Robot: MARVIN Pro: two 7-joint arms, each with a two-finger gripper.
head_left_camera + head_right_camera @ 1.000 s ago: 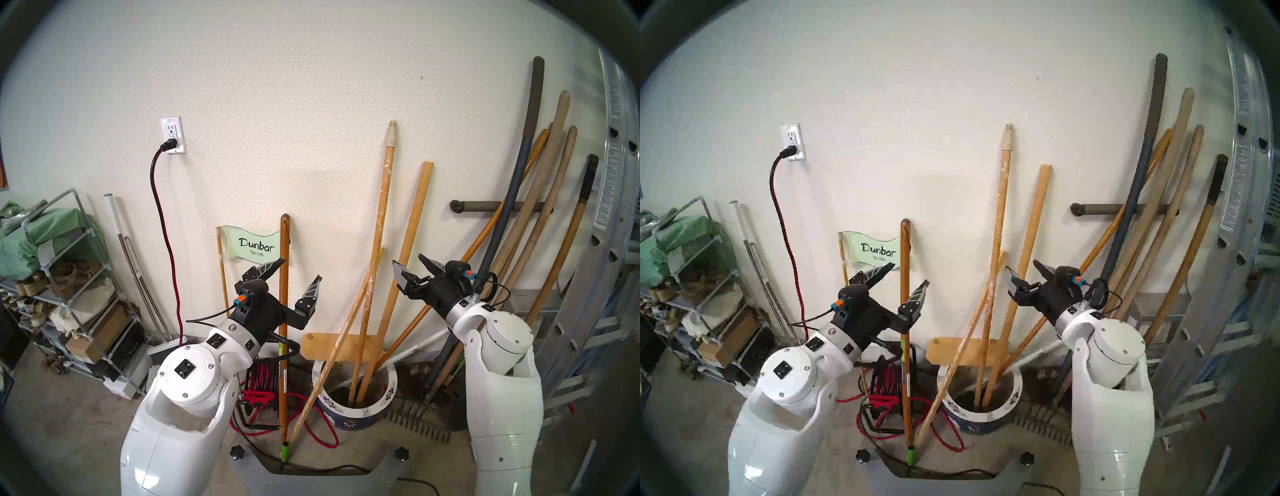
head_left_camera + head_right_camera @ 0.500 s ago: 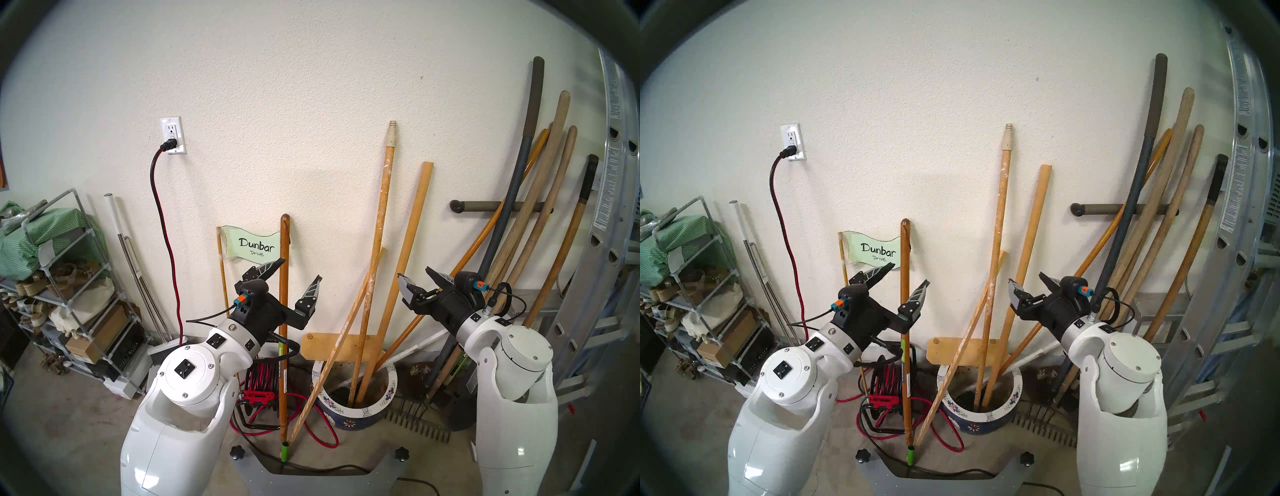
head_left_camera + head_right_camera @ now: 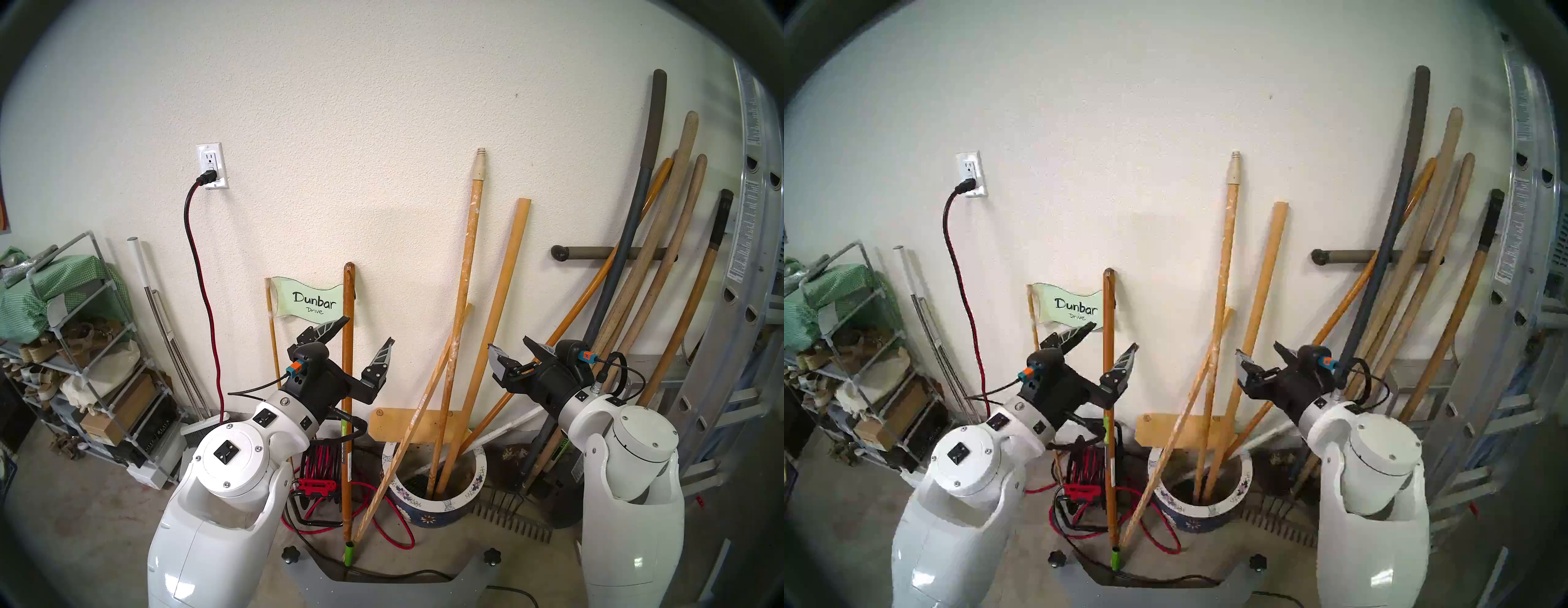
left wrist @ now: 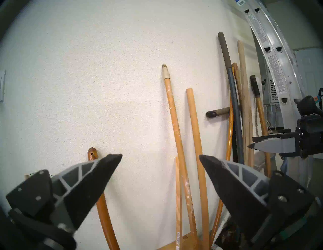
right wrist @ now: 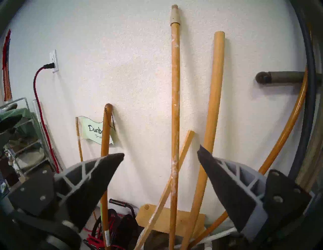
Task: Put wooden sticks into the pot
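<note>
Head pair high facing wall (image 3: 382, 106), wrist views nearer, sharing it

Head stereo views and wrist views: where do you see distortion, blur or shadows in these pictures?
Head stereo left: fisheye bends the ladder into an arc; sharp, evenly lit. Head stereo right: softer and blotchier, dark rim wider. Left wrist: the left gripper looks slightly soft; the wall is evenly bright. Right wrist: the thick dowel curves and casts a faint shadow on the wall.

left gripper (image 3: 366, 333): raised, fingers spread | right gripper (image 3: 511, 347): raised, fingers spread
</note>
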